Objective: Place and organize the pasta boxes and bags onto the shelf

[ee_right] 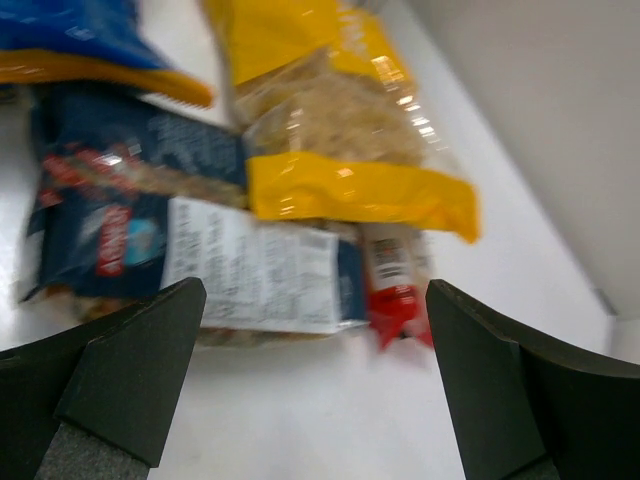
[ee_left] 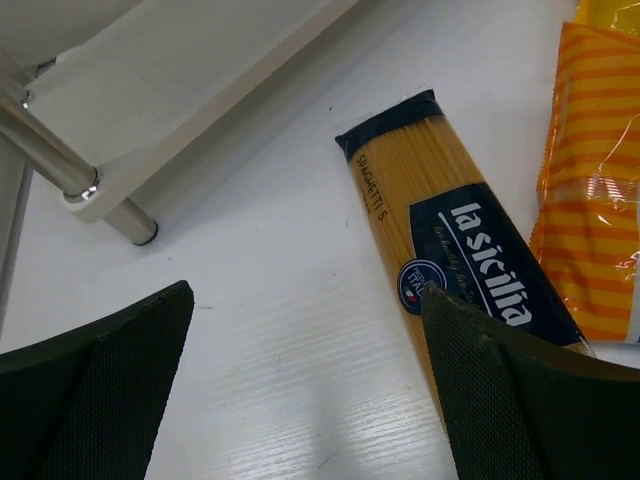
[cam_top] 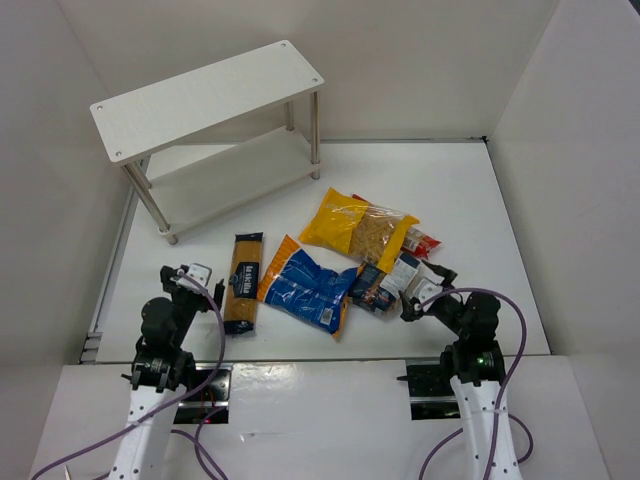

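Observation:
The white two-tier shelf [cam_top: 210,95] stands at the far left; its lower board and a leg show in the left wrist view [ee_left: 110,205]. The spaghetti packet [cam_top: 243,282] lies left of the blue crinkly bag [cam_top: 305,285]; it also shows in the left wrist view [ee_left: 460,250]. The yellow-and-clear bag [cam_top: 358,227] lies over the slim red packet [cam_top: 423,241] and beside the dark blue box [cam_top: 392,280]. In the right wrist view the yellow bag [ee_right: 340,150], box [ee_right: 200,250] and red packet [ee_right: 395,290] lie just ahead. My left gripper [cam_top: 195,280] is open and empty. My right gripper [cam_top: 428,288] is open and empty.
White walls enclose the table on the left, back and right. The table's near edge runs just in front of the arm bases. The orange striped end of the blue bag [ee_left: 590,200] shows at the right of the left wrist view.

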Tool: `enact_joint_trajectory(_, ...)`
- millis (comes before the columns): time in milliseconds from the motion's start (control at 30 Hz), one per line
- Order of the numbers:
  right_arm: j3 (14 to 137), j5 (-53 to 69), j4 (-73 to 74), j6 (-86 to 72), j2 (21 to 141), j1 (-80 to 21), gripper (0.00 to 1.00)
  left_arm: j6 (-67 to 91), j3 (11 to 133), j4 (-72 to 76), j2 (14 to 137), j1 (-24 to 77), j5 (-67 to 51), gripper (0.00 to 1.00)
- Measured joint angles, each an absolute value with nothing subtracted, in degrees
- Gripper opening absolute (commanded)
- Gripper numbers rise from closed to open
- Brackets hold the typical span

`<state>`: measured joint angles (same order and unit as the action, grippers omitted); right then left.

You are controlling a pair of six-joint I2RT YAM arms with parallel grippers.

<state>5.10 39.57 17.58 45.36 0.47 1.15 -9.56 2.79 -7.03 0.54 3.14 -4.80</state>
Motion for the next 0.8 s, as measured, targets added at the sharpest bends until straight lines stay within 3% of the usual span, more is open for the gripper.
enact_joint_trajectory(300,8.5,22.3,-3.0,37.4,0.5,1.1,1.00,-21.5,9.7,1.7,0.5,3.1,-10.9,1.00)
enact_joint_trajectory(600,18.5,11.0,-1.8,31.5,1.0,1.1,1.00,-28.3,20.0,-0.6,0.6,3.1,-6.2,1.00)
enact_joint_trajectory(800,37.4,8.5,1.0,26.5,18.5,1.1,1.00,-29.5,36.7,-5.2,14.9,3.1,1.8,1.00)
